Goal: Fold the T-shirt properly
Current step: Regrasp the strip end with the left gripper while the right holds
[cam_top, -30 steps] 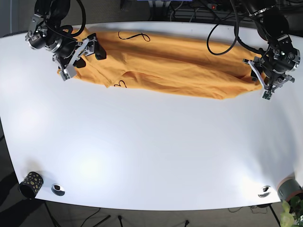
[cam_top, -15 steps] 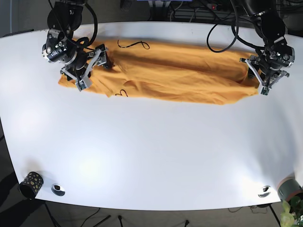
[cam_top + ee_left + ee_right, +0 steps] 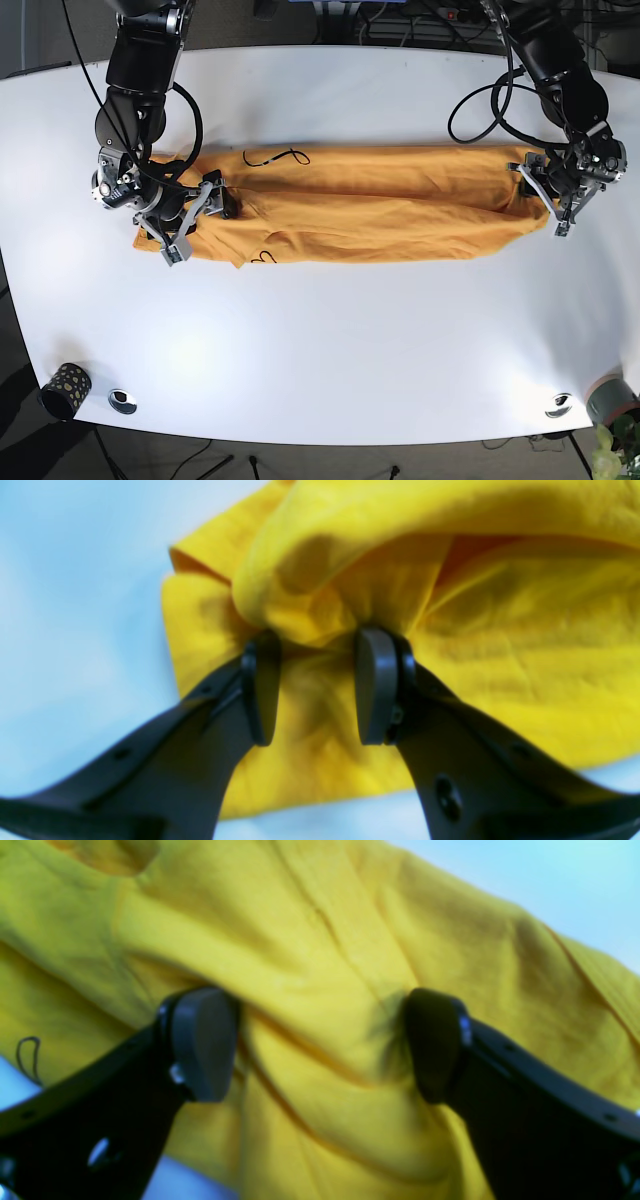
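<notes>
The orange T-shirt [image 3: 370, 205] lies as a long folded band across the far half of the white table [image 3: 330, 340]. My right gripper [image 3: 195, 222] rests on its left end. In the right wrist view it [image 3: 315, 1005] is open, with its fingers [image 3: 200, 1045] wide apart and the shirt [image 3: 320, 940] under them. My left gripper [image 3: 545, 198] rests on the shirt's right end. In the left wrist view it [image 3: 318, 645] stands partly open, with a bunched fold of the shirt [image 3: 450, 645] at its tips.
A patterned cup [image 3: 65, 390] and a small metal disc [image 3: 123, 401] sit at the front left corner. Another disc [image 3: 558, 405] and a grey object [image 3: 612, 400] sit at the front right. Black squiggles [image 3: 275, 158] mark the shirt.
Both arms have moved toward the front of the table, and the shirt has come with them. It now lies lower on the table, as a straighter and neater band.
</notes>
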